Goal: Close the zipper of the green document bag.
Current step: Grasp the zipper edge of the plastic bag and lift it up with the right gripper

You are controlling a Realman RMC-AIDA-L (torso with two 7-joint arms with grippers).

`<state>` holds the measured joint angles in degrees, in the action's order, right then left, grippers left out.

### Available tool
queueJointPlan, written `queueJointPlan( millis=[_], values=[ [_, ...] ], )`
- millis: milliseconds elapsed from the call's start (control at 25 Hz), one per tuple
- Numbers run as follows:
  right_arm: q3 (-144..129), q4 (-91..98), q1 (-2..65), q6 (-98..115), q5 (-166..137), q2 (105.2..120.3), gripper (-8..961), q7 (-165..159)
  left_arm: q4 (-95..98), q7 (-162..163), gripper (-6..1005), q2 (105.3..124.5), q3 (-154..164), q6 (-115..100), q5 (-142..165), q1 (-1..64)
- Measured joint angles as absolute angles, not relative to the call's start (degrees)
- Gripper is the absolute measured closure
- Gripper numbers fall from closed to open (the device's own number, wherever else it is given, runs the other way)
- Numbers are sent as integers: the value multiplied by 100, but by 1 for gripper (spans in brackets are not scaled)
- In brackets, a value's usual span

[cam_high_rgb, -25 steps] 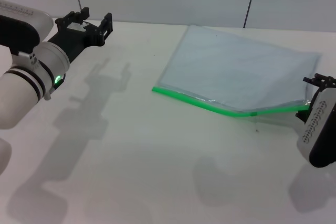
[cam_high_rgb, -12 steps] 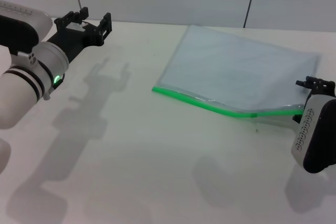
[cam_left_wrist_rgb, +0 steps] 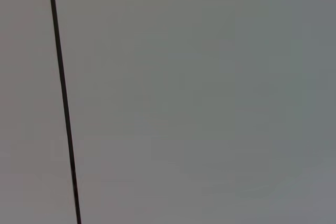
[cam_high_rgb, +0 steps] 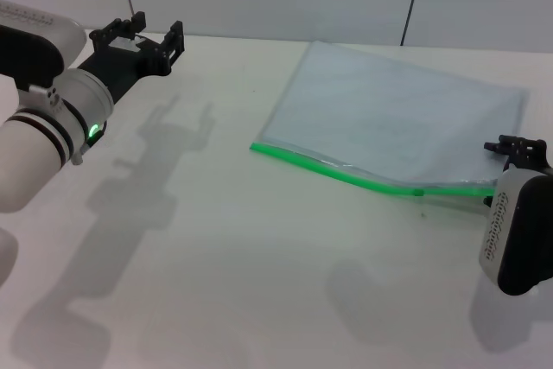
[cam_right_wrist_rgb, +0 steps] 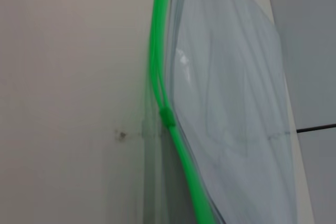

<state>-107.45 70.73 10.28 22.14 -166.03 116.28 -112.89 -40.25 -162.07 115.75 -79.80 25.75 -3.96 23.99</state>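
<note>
The green document bag lies flat on the white table, right of the middle. Its zipper runs along the near long edge, and a small dark green slider sits towards the right end. My right gripper is at that right end, and the strip's end lies between its open fingers, not yet held. The right wrist view looks along the zipper past the slider, with the bag beside it. My left gripper hangs open and empty at the far left, well away from the bag.
The bag rests on a white table with a grey wall behind it. A tiny dark speck lies on the table just in front of the slider. The left wrist view holds only the wall and a thin black line.
My right gripper has moved slightly down at the strip's end. The raised kink in the zipper near the slider has flattened. The left arm has not moved.
</note>
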Motion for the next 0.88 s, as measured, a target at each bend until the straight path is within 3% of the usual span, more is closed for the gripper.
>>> queueJointPlan(
  millis=[480, 880],
  values=[
    [-10735, 7083, 1028, 2215, -16602, 11635, 442, -11045, -4025, -16207, 427, 11575, -7980, 2575, -396, 2399],
    [-10760, 7361, 958, 2206, -16602, 11663, 759, -11192, -4019, -16207, 428, 11575, -7980, 2575, -388, 2399]
  ],
)
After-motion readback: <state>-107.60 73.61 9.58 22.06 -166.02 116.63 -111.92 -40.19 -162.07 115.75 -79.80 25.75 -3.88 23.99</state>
